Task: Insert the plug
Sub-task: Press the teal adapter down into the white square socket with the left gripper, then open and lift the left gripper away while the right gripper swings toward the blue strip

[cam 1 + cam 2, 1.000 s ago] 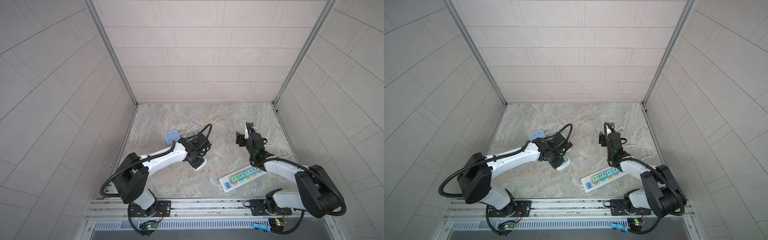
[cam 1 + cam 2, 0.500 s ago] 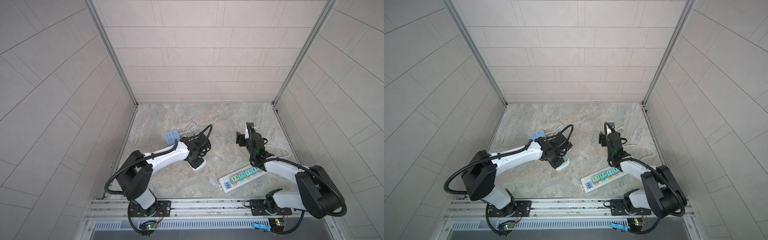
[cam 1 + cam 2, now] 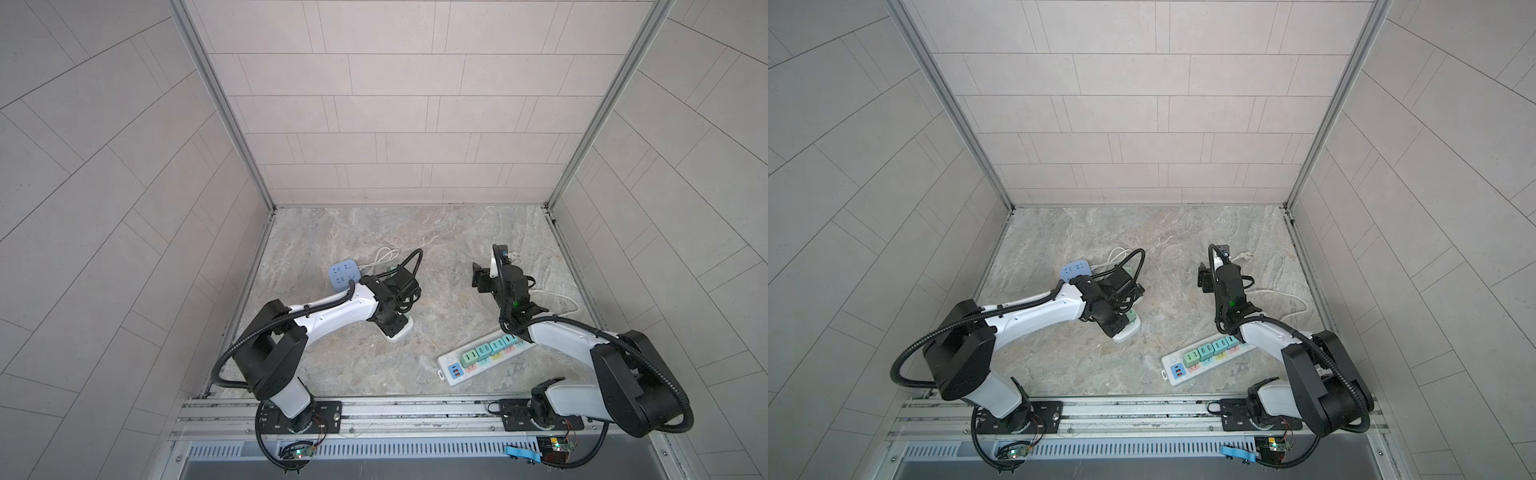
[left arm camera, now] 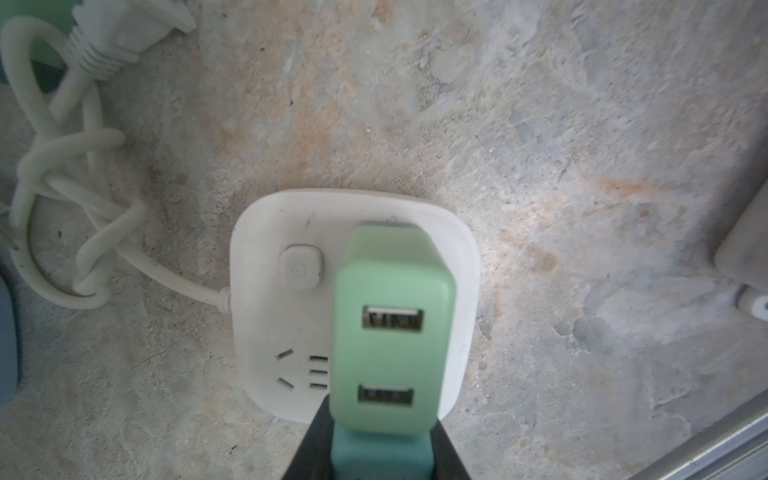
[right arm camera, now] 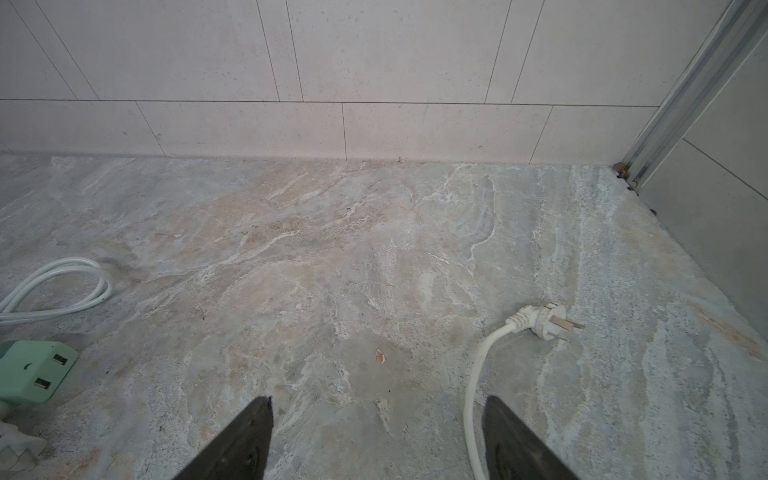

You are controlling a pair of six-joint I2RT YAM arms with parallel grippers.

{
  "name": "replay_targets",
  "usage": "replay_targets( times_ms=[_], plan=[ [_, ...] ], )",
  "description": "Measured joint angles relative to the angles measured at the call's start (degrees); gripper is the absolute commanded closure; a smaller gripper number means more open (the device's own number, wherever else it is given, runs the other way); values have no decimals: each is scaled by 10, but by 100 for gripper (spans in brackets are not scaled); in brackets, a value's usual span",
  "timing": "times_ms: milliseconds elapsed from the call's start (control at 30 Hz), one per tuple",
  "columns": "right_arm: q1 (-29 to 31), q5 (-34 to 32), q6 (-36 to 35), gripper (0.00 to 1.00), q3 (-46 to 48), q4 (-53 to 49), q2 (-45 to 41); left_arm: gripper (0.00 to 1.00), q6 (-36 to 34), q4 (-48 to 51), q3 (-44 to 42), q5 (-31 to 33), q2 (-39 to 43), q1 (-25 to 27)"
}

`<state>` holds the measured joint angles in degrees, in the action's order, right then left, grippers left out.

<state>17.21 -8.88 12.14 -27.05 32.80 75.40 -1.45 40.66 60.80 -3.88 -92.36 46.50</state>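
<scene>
Blue-green plug, next to a green one with two USB ports on its face, is clamped in the left gripper, the dark fingers pressed to its sides. The green one stands over the white socket block on the stone floor, covering the block's half away from the cable exit; whether its pins are seated cannot be told. The block's button carries a power symbol. Beyond it lies a knotted white cable.

In both top views the left arm reaches from the rail with its wrist bent down onto the block. The right arm is folded and raised, and the right gripper faces the back wall; its fingers stand apart with nothing between them.

Only the top views show more than the edges of the long power strip near the rail and the blue socket farther back. Only the right wrist view shows a loose white cord plug clearly, and a second green adapter on the floor.
</scene>
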Motion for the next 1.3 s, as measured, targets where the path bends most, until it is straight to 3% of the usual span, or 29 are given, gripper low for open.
replay_targets(
  times_ms=[100,267,300,400,600,667,833,1033,1133,1300],
  plan=[
    [0,0,0,19,0,0,0,91,3,-1,-1,0,0,0],
    [0,0,0,18,0,0,0,53,7,-2,-1,0,1,0],
    [0,0,0,18,0,0,0,49,9,-4,-1,0,1,0],
    [0,0,0,18,0,0,0,40,16,-2,-2,7,9,0],
    [0,0,0,18,0,0,0,33,17,17,20,32,71,0],
    [0,0,0,17,0,1,0,3,19,21,35,48,97,-5],
    [0,0,1,16,3,4,0,0,53,-8,35,74,193,-40],
    [0,3,2,13,4,2,0,0,153,-133,-56,49,318,-156],
    [3,13,2,15,-22,-47,1,0,199,-159,-91,43,331,-202],
    [50,17,12,17,-138,-134,26,0,221,-205,-143,57,331,-210]
  ],
)
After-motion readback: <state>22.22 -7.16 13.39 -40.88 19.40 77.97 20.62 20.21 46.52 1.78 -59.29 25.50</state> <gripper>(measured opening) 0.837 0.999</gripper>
